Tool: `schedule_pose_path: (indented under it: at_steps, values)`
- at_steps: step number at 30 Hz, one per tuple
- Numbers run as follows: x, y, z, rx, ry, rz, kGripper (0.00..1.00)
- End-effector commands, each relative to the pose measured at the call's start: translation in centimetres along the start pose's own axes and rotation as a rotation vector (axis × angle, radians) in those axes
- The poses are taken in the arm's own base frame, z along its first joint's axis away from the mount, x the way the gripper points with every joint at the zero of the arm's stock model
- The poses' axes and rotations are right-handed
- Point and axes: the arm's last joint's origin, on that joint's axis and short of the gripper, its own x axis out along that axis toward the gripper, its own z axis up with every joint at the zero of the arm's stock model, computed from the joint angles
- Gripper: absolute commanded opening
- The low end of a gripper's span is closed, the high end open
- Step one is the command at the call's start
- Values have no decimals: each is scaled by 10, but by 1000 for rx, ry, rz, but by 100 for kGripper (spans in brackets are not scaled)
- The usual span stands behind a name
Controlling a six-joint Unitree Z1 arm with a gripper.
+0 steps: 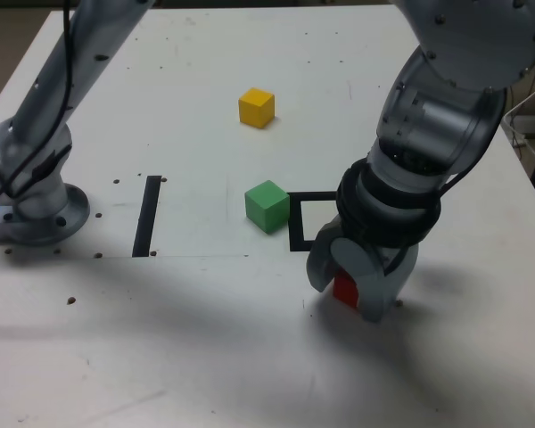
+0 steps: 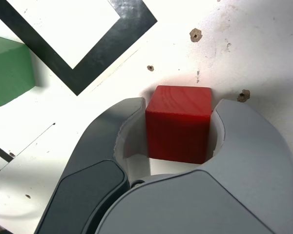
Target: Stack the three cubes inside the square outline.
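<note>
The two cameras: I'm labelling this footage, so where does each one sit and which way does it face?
Exterior view: off the arm, above the table, angled down; shows the arm's base, links and end effector.
Wrist view: on the wrist, looking down past the end effector at the tabletop; both fingers show.
Shared: the red cube clamped between the fingers, the green cube, the square outline.

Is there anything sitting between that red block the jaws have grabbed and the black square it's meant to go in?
Nothing visible blocks it. The red cube sits just outside the square outline, with bare table between them. The green cube rests against the outline's left side in the exterior view, off the direct path.
</note>
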Motion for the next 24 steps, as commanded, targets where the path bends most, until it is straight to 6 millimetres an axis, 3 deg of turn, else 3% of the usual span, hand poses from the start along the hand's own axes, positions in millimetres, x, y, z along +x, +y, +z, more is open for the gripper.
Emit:
schedule_pose_path:
  at_steps: [1,13,24]
  values:
    - [-3,2,-3,-22,2,-2,26]
    - [-20,36,-40,-219,4,-18,26]
    - [0,71,-66,-378,39,-102,26]
